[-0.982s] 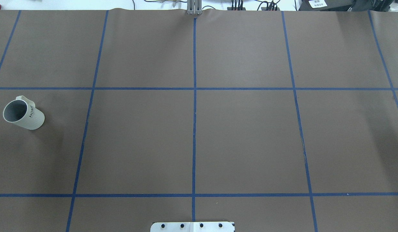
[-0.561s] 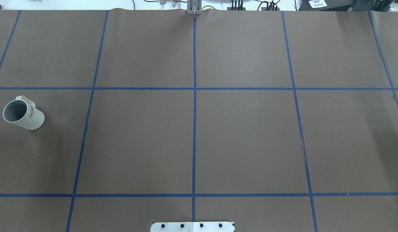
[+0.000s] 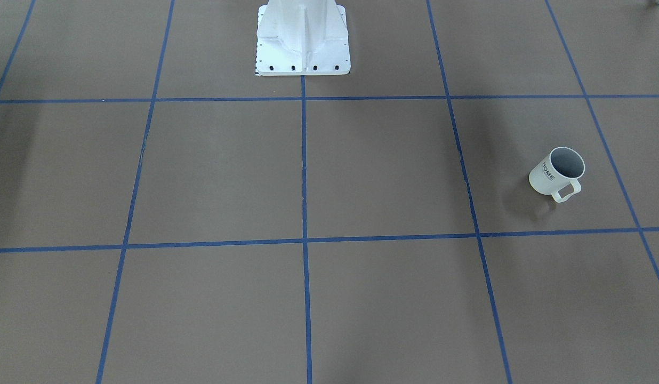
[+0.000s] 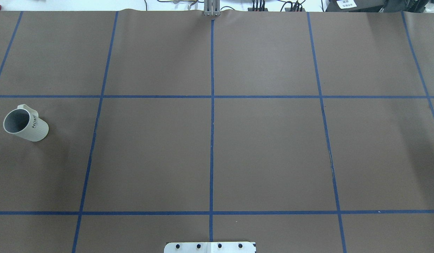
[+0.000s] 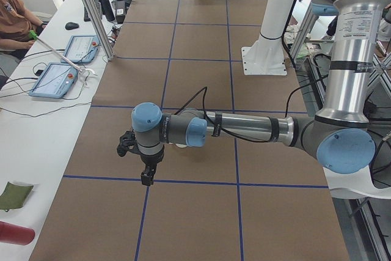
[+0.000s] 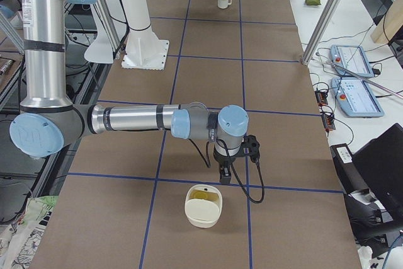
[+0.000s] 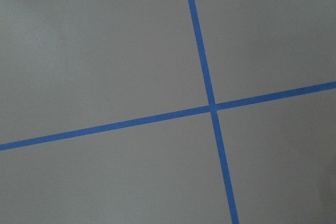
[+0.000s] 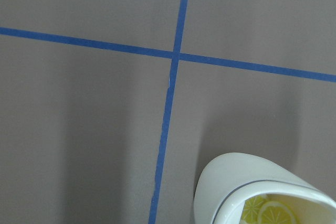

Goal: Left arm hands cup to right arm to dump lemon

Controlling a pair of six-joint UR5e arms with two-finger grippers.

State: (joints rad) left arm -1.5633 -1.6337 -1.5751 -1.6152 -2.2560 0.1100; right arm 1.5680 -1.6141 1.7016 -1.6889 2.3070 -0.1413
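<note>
The cup [image 4: 25,123] is an off-white mug with "HOME" on its side. It stands upright at the table's far left in the overhead view and also shows in the front view [image 3: 556,172]. Its inside looks grey, and the lemon is not visible. In the exterior left view a white sliver of the cup [image 5: 178,145] shows behind my left wrist, with my left gripper [image 5: 146,176] pointing down just beside it. My right gripper [image 6: 223,173] points down over the table at the other end. I cannot tell whether either gripper is open or shut.
A cream bowl [image 6: 203,206] with yellow citrus-slice shapes inside sits near my right gripper and shows in the right wrist view [image 8: 262,192]. The white base plate [image 4: 210,247] is at the middle of the near edge. Tablets [image 6: 349,61] lie on the side bench.
</note>
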